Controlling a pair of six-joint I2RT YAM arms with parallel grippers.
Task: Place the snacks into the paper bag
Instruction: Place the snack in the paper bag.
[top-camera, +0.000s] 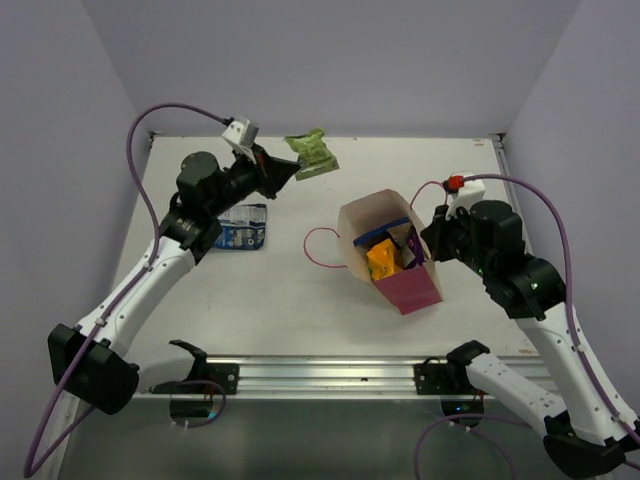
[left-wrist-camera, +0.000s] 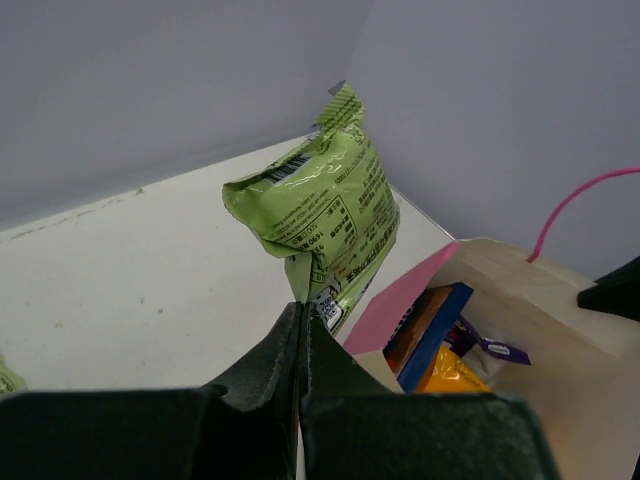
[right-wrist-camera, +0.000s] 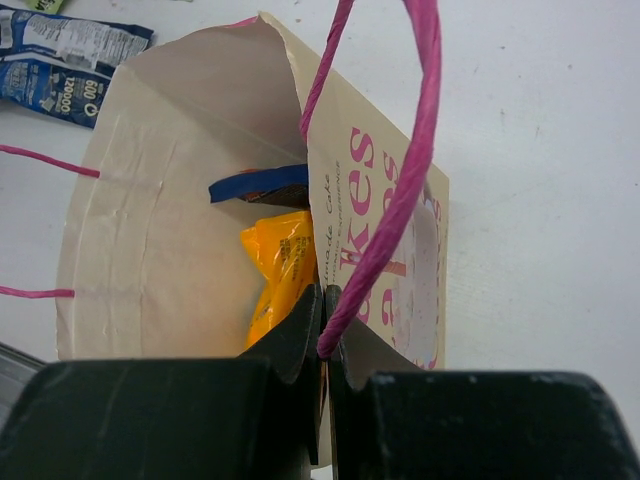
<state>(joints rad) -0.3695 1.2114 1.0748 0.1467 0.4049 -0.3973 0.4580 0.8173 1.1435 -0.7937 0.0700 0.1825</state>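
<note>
**Green packet pinched in the air, open bag held by its rim**

The paper bag (top-camera: 418, 287) sits tilted on the bench (top-camera: 280, 300), right of centre, with its mouth gaping up and to the far left. Inside it lie an orange packet (top-camera: 383, 258), the edge of a blue packet in the bag (top-camera: 385, 232) and, seen from the left wrist, a purple packet (left-wrist-camera: 490, 348). A loose pink handle (top-camera: 315, 245) loops over the bench on the bag's left. A second blue packet on the bench (top-camera: 243, 228) lies flat just beside the left forearm, well apart from the bag. A metal rail (top-camera: 320, 375) runs along the near edge between the two arm bases. From the left wrist, the bag's pink side panel and near rim stand between the raised packet and the snacks already inside.

The left arm rises from the near left corner, elbow bent, wrist turned to the right near the far edge. The left end effector (left-wrist-camera: 300, 330) is fully closed on the bottom seam of the green packet (left-wrist-camera: 320, 205), which stands clear of the bench, left of and beyond the bag.

The right arm folds in from the near right. The right end effector (right-wrist-camera: 325, 335) sits at the bag's right rim, its fingers clamped tight on the rim beside the pink cord (right-wrist-camera: 400, 180), which arcs up from the printed front
</note>
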